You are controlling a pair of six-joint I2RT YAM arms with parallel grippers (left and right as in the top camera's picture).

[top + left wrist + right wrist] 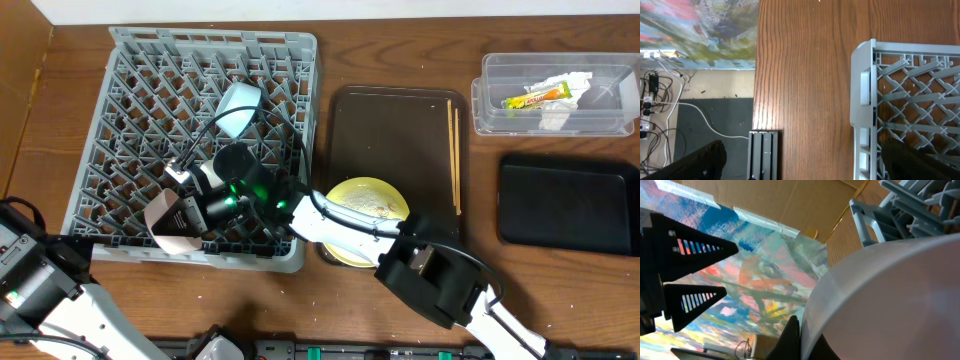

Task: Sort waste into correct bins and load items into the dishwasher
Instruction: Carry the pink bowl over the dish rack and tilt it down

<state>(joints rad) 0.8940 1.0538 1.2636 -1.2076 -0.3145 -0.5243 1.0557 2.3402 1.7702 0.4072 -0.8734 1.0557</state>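
One pinkish bowl (170, 226) — gripped by the right hand (192, 212) — over the rack (120, 110).

My right arm (345, 232): white links, black joints, green light near the wrist.
Cable (205, 135): thin, black, looping.
My right fingers (690, 247): black, triangular, seemingly slotted.
My left arm (85, 310): white and black.

The dish rack (130, 130), holding a cup (240, 108), lies left of the serving tray (395, 130), which carries a plate (365, 197) and chopsticks (457, 160). Farthest right, the tub (484, 110) stands behind the shallow bin (570, 205).
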